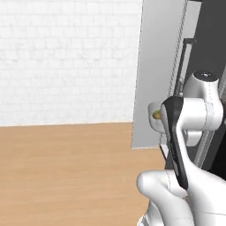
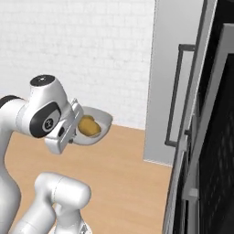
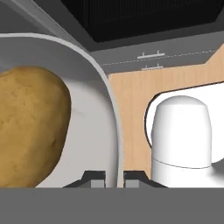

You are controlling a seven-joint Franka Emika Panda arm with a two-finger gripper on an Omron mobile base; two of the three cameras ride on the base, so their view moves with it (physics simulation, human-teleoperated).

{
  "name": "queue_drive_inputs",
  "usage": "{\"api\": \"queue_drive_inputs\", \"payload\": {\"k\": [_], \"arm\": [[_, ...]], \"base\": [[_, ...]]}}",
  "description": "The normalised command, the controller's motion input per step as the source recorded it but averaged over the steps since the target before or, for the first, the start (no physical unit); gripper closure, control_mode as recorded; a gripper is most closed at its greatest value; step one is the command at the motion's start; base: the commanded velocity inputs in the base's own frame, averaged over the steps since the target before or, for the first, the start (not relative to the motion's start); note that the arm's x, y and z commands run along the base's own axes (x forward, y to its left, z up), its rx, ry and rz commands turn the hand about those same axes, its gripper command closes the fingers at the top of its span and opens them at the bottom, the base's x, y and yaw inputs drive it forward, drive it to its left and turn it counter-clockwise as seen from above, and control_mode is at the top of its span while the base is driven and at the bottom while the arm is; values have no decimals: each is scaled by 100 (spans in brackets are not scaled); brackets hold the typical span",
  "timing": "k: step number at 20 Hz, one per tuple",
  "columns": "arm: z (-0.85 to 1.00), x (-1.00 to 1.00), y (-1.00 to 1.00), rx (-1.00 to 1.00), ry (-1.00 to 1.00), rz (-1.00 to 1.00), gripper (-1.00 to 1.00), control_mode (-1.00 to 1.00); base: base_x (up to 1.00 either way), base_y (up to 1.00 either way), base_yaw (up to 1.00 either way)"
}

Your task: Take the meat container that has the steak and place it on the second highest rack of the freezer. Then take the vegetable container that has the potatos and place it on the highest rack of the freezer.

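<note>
Smooth, rounded light-grey vegetable container [image 2: 97, 125] held off the wood floor, centre-left of the right base view. Gripper [image 3: 114, 177] clamped on its thin rim; rim passes between both fingertips at the hand view's bottom edge. Lumpy yellow-brown potato [image 3: 30, 127] inside, at that view's left. Flat grey freezer [image 2: 176, 87] door with dark bar handle, upper right.

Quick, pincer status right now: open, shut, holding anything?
Pincer: shut on the rim of the vegetable container, potato inside, held up off the floor.
</note>
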Motion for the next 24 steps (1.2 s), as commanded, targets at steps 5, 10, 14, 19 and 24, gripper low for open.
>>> {"api": "queue_drive_inputs", "payload": {"k": [5,10,14,19,24], "arm": [[0,0,0,0,0,0,100,100],[0,0,0,0,0,0,100,100],[0,0,0,0,0,0,100,100],[0,0,0,0,0,0,100,100],[0,0,0,0,0,0,100,100]], "base": [[66,49,-30],[55,57,-49],[68,59,-53],[73,44,-57],[68,25,-62]]}}
